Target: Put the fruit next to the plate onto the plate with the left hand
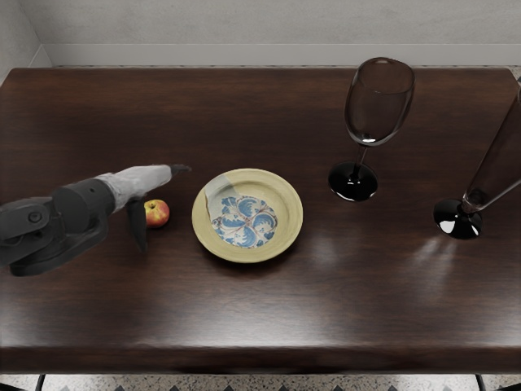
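A small red and yellow fruit (157, 213) lies on the dark table just left of the plate. The plate (285, 204) is yellow-rimmed with a blue and white pattern in its centre and has a clear, see-through object on its left part. My left hand (151, 195) reaches in from the left edge and hovers over the fruit. Its fingers are spread, one pointing right past the fruit's top and the thumb hanging down on the fruit's left side. The hand holds nothing. The right arm does not show.
Two tall dark-footed wine glasses stand to the right: one (366, 122) behind and right of the plate, another (480, 187) at the right edge. The table's front edge (260, 358) runs along the bottom.
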Robot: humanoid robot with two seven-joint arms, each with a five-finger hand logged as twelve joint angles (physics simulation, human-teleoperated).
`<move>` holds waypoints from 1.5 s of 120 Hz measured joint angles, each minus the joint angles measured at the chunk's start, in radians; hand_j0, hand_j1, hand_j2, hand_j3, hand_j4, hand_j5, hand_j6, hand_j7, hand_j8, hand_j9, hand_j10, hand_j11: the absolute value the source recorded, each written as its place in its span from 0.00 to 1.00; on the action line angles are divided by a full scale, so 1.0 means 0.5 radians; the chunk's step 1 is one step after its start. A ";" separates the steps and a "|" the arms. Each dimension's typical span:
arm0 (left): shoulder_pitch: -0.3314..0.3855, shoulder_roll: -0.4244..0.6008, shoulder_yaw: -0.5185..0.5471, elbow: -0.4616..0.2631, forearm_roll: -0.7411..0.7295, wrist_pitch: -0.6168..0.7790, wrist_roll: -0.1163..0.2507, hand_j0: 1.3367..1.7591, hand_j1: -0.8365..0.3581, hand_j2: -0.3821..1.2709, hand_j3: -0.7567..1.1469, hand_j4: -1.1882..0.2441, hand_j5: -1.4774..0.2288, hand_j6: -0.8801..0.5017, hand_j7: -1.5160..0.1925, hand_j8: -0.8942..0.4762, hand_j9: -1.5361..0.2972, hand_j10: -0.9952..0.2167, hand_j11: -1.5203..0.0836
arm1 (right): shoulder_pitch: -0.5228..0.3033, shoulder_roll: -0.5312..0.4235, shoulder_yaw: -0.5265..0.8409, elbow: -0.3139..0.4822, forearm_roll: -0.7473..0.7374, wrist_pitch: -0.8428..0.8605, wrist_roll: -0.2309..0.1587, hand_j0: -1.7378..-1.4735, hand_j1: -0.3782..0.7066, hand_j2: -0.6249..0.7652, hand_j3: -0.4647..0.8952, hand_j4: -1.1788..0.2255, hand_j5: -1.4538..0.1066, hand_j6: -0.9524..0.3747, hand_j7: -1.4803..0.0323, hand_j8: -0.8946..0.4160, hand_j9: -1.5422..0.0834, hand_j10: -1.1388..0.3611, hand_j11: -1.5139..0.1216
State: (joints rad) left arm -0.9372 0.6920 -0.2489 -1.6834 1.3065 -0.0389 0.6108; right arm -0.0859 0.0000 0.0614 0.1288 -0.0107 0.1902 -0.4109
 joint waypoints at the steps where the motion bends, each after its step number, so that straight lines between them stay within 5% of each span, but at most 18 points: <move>1: 0.000 -0.004 0.004 0.004 0.001 0.000 0.000 0.76 0.94 0.24 0.40 0.79 0.82 0.59 0.84 0.61 0.80 0.77 0.90 | 0.000 0.000 0.000 0.000 0.000 0.000 0.000 0.30 0.03 0.45 0.34 0.84 0.93 0.72 0.98 0.68 0.95 0.76 0.93; 32: -0.003 -0.019 0.046 0.046 0.008 -0.009 0.000 0.76 0.79 0.26 0.40 0.68 0.71 0.48 0.73 0.50 0.69 0.65 0.78 | -0.001 0.000 0.000 0.000 0.000 0.000 0.000 0.30 0.03 0.45 0.34 0.84 0.93 0.72 0.98 0.68 0.95 0.76 0.93; 70: -0.001 -0.113 0.051 0.184 0.014 -0.067 0.000 0.76 0.73 0.26 0.40 0.65 0.67 0.44 0.69 0.46 0.65 0.60 0.74 | -0.003 0.000 0.000 0.000 0.000 0.000 0.000 0.30 0.03 0.45 0.34 0.84 0.93 0.72 0.98 0.68 0.95 0.76 0.93; 165: 0.037 -0.068 0.085 0.161 0.050 -0.039 0.000 0.76 0.53 0.29 0.40 0.48 0.52 0.27 0.58 0.35 0.50 0.42 0.57 | -0.009 0.000 0.000 0.000 0.000 0.000 0.000 0.30 0.03 0.45 0.34 0.84 0.93 0.72 0.98 0.68 0.95 0.76 0.93; 180: 0.054 -0.065 0.089 0.158 0.061 -0.004 -0.010 0.76 0.47 0.30 0.40 0.44 0.49 0.31 0.54 0.36 0.49 0.38 0.52 | -0.011 0.000 0.000 0.000 0.000 0.000 0.000 0.30 0.03 0.45 0.34 0.84 0.93 0.72 0.98 0.68 0.95 0.76 0.93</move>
State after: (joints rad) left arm -0.9102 0.6594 -0.2042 -1.6045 1.3372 -0.0407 0.6058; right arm -0.0916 0.0000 0.0613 0.1289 -0.0107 0.1902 -0.4111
